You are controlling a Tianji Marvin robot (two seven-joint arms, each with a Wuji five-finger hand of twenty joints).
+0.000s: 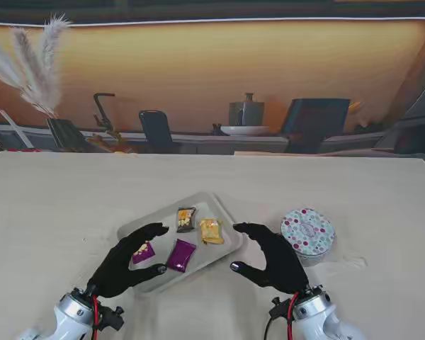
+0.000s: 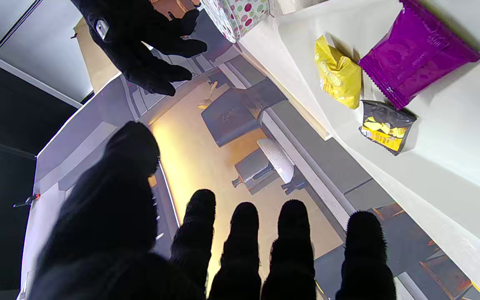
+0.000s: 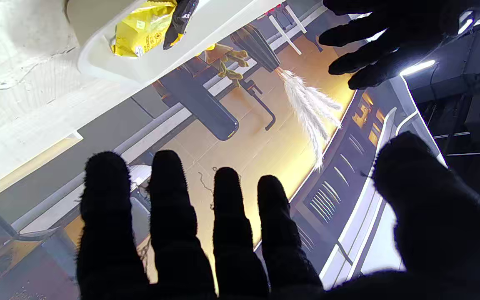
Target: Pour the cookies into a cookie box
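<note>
A pale rectangular tray [image 1: 211,202] lies on the table in front of me. It holds a black-and-yellow packet [image 1: 185,219], a yellow packet [image 1: 211,231] and two purple packets [image 1: 181,255]. My left hand [image 1: 127,261] is open at the tray's left end, partly over one purple packet [image 1: 143,252]. My right hand [image 1: 273,257] is open at the tray's right end, fingers apart, holding nothing. The round polka-dot cookie box [image 1: 307,233], lid on, stands just right of the right hand. The left wrist view shows the yellow packet [image 2: 339,75], the purple packet [image 2: 419,50] and the black packet [image 2: 386,127].
A crinkled clear plastic sheet [image 1: 343,262] lies under and around the cookie box. Pampas grass [image 1: 35,71] rises at the far left. Chairs, a pot and a counter stand beyond the table's far edge.
</note>
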